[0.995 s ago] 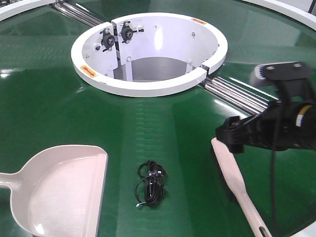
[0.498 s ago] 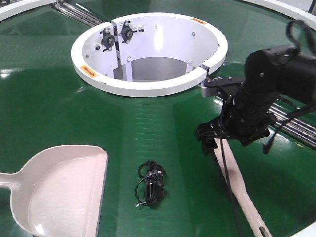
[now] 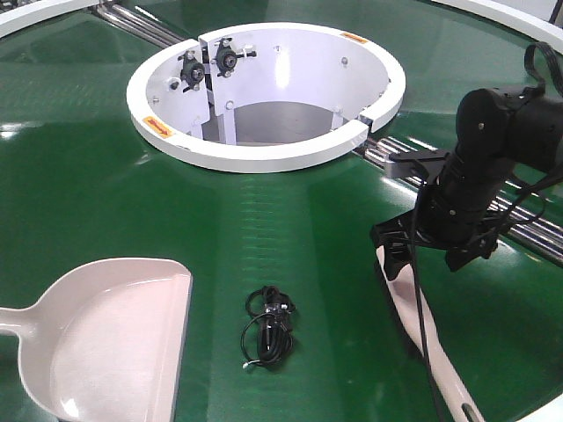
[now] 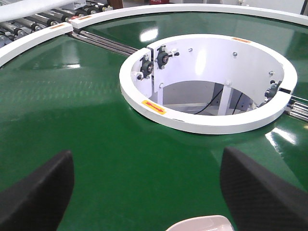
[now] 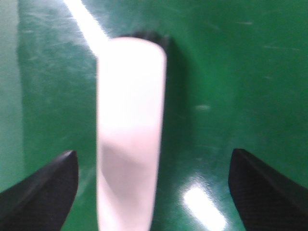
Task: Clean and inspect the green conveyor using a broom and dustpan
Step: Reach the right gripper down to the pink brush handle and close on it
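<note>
The green conveyor (image 3: 264, 220) fills the front view, with its white ring opening (image 3: 264, 151) at the back. The broom (image 3: 420, 323) lies on the belt at the right, handle toward the front edge. My right gripper (image 3: 413, 255) hangs over the broom's far brush end, pointing down. In the right wrist view it (image 5: 153, 159) is open, with the broom (image 5: 130, 120) between the fingers, nearer the left one and touching neither. The dustpan (image 3: 106, 343) lies at the front left. My left gripper (image 4: 147, 192) is open and empty above the belt, with the dustpan's rim (image 4: 199, 224) just below it.
A small tangle of black cable (image 3: 268, 327) lies on the belt between the dustpan and the broom. Silver metal rails (image 3: 528, 224) run behind my right arm. More rails (image 3: 145, 22) run at the back left of the ring.
My right arm has swung from lying sideways to pointing down, and has settled over the broom's brush end. The broom, dustpan and cable have not moved.
</note>
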Controlling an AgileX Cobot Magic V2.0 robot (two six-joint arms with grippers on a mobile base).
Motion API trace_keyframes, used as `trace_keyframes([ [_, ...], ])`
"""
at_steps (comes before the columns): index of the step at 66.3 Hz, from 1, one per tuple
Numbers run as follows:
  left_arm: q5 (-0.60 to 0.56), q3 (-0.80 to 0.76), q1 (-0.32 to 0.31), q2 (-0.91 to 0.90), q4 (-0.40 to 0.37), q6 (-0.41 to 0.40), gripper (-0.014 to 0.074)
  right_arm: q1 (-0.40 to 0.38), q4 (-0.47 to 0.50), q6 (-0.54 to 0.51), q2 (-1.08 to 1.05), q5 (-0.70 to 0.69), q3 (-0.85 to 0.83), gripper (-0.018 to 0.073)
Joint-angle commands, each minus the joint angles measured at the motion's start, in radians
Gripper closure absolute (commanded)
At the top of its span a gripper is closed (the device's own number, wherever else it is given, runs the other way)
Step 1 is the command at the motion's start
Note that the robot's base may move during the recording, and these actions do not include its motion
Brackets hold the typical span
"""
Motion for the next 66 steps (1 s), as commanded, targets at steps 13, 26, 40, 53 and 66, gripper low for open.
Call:
trace_keyframes([
  [13, -0.069, -0.033, -0.005, 0.000, -0.009, -0.003, 0.0027, 0.044, 0.008, 0.003, -0.028, -0.064, -0.030, -0.0030],
  [26, -0.047, -0.033, -0.005, 0.000, -0.009, -0.003, 0.0027, 0.041, -0.010, 0.019, 0.000, -0.071, -0.030, -0.0030],
  [40, -0.040, -0.033, -0.005, 0.000, -0.006, -0.003, 0.0027, 0.041, -0.006, 0.019, 0.043, -0.057, -0.030, -0.0029],
  [53, -0.036, -0.033, -0.005, 0.000, -0.006, -0.003, 0.0027, 0.041, -0.007, 0.019, 0.070, -0.050, -0.030, 0.0001],
  [66, -0.033, -0.033, -0.005, -0.001, -0.006, -0.003, 0.0027, 0.041, -0.029, 0.019, 0.086, -0.058, -0.030, 0.0199],
])
